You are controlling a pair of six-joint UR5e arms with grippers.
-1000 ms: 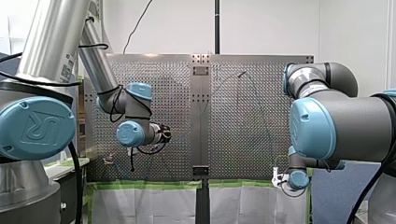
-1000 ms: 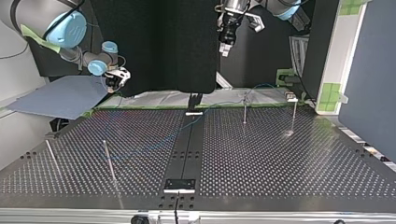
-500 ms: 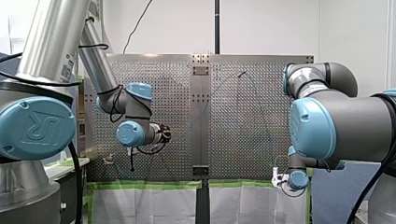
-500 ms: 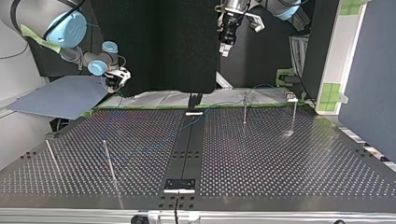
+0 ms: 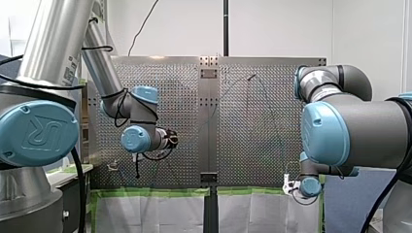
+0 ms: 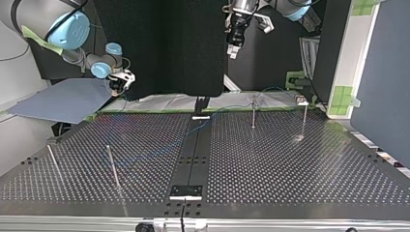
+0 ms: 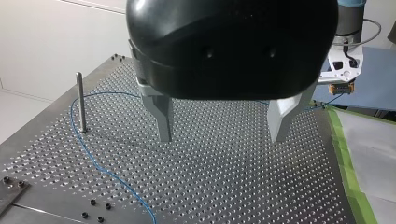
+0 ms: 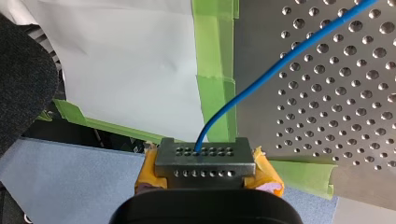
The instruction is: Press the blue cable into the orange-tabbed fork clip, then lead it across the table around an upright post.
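Holds left jaws wide apart and empty above the surface (image 7: 233, 182), well away from the upright post (image 7: 80, 100). Clamps right jaws on the clip holding the blue cable (image 8: 261, 77), well apart from that post. Shows slack cable curving close by the post's base.

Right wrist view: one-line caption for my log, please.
My right gripper, jaws shut on the clip holding the blue cable, off the edge of the perforated table.

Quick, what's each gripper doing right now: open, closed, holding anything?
Left gripper: open, holding nothing.
Right gripper: closed on the clip holding the blue cable.
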